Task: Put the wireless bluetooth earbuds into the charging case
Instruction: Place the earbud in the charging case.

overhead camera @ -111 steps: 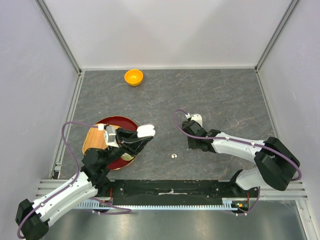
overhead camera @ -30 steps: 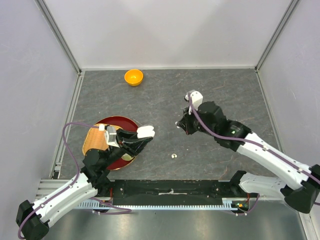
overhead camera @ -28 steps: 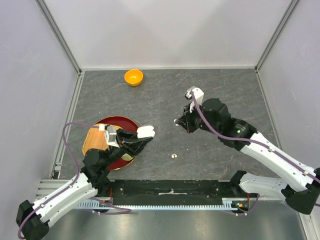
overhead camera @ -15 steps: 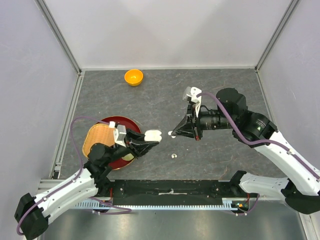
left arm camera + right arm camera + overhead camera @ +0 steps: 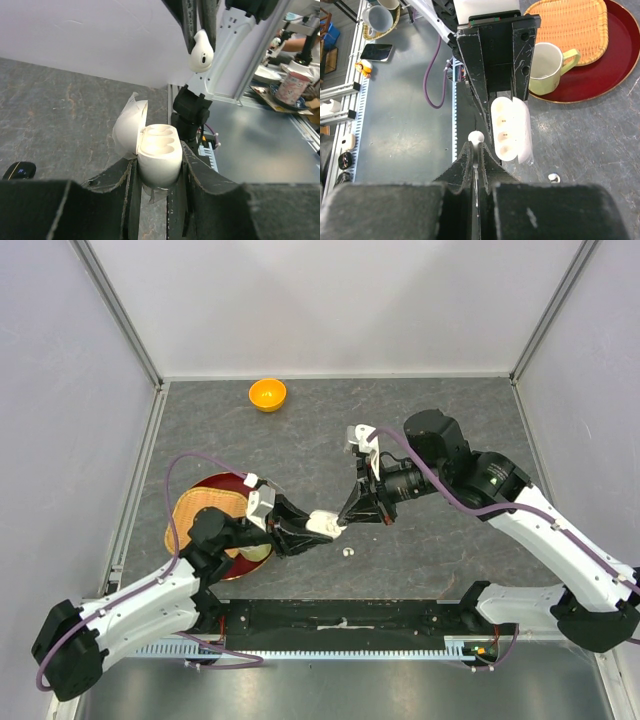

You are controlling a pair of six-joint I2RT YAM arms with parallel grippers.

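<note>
White earbud pinched at the tip of the right claw, clenched on it, mid-worktop, right at the charging case. Can't tell from above whether bud and case touch. Left claw clamped on the case body, holding it off the surface. Second earbud lies loose on the worktop just nearer the bases. Red tray with wicker tray and mug sits under the left arm. Orange bowl at the far edge, well apart.

Left wrist: case wedged between the left claw's fingers, lid flipped open to the left, both cavities exposed and empty. White earbud hangs above and to the right of the case, gripped from above by the right claw, clearly apart from the cavities. Small black item on the worktop at lower left, can't tell what.

Right wrist: right claw fingers nearly together on the white earbud. Open case just right of the bud, cavities facing the camera, left claw gripping it from above in frame. Second earbud on the worktop below the case. Mug and wicker tray sit on the red tray.
</note>
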